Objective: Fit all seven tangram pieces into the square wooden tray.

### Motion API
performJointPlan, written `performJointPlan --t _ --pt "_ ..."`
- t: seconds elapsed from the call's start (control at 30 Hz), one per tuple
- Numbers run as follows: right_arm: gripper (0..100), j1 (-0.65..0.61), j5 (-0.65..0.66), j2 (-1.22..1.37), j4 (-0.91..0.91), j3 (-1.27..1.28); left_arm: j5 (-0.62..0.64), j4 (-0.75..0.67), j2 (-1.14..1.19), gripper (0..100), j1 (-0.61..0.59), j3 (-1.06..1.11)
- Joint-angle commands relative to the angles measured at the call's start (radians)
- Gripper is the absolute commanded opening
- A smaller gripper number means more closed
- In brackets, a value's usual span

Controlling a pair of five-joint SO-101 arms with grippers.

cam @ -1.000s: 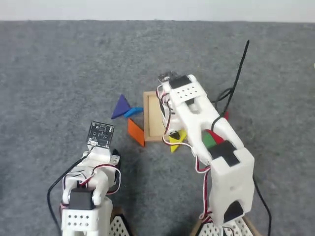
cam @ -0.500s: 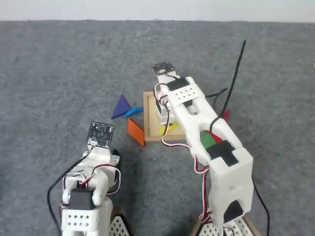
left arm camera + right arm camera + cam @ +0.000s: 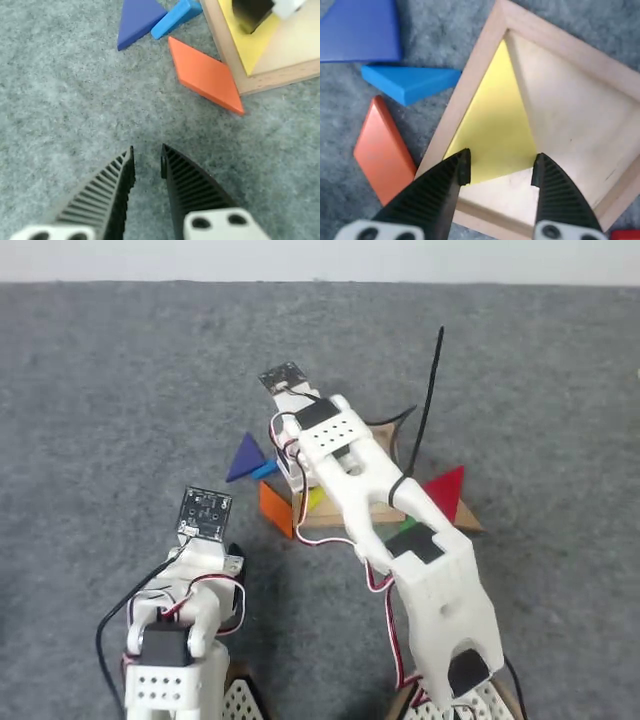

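The square wooden tray (image 3: 479, 65) holds a yellow triangle (image 3: 495, 120), flat with its long side against one wall. My right gripper (image 3: 501, 167) hangs just over it, open, one finger above the piece and the other at its corner. On the carpet left of the tray lie a dark blue triangle (image 3: 245, 457), a light blue piece (image 3: 268, 469) and an orange parallelogram (image 3: 275, 508). A red triangle (image 3: 445, 492) and a green piece (image 3: 405, 525) show beside the right arm. My left gripper (image 3: 147, 150) sits low near the front, open by a narrow gap, nothing between its fingers.
Grey carpet covers the whole table. The orange parallelogram (image 3: 205, 80) leans against the tray's outer rim (image 3: 270, 82). The right arm's cable stands up above the tray. Bare carpet lies to the far left and behind the tray.
The right arm swung left across the tray, taking the yellow triangle to the left wall. The tray stayed in place, and the red triangle came into sight. The left arm kept still.
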Motion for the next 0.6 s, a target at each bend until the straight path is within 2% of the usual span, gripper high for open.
performJointPlan --t 0.0,0.27,0.57 --pt "20.0 -0.061 0.015 0.019 0.028 -0.075 0.005 0.005 -0.02 8 0.002 -0.004" --pt "19.9 -0.082 0.015 -0.142 0.105 -0.117 0.005 0.005 -0.02 8 0.002 -0.004" --pt "19.9 -0.031 0.049 -0.596 0.136 0.129 0.005 0.005 -0.02 8 0.002 -0.004"
